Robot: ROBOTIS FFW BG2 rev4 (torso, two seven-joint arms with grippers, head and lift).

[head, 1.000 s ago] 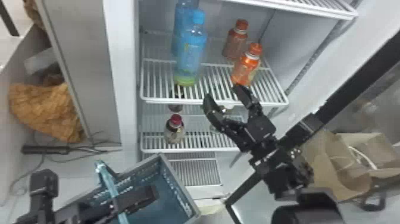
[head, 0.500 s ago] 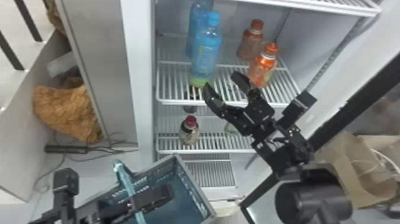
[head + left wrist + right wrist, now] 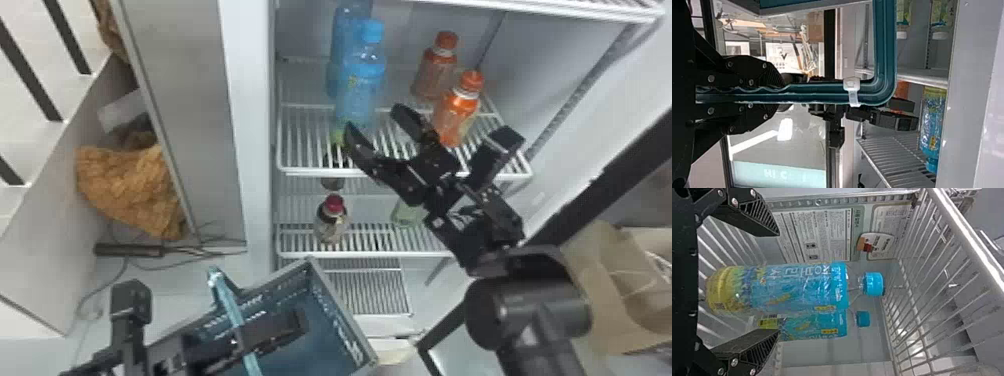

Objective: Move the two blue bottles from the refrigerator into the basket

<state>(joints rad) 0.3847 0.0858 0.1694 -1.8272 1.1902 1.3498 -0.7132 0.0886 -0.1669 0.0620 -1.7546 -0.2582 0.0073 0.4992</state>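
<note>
Blue bottles [image 3: 361, 92] sit on the refrigerator shelf [image 3: 305, 117]. Below-left of it, we've got the basket handle [image 3: 229, 297] clamped in our left gripper [image 3: 287, 326]; basket [image 3: 346, 312] hangs below. On its left part, both bottles stand upright, one behind the other. At its front edge, our right gripper [image 3: 374, 119] is spread wide, empty, near them. On its right, two orange bottles [image 3: 452, 117].

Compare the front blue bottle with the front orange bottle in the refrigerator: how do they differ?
The blue bottle is taller; the orange bottle is shorter. The blue bottle has a blue cap, the orange bottle an orange one. Both stand upright on the same wire shelf.
</note>
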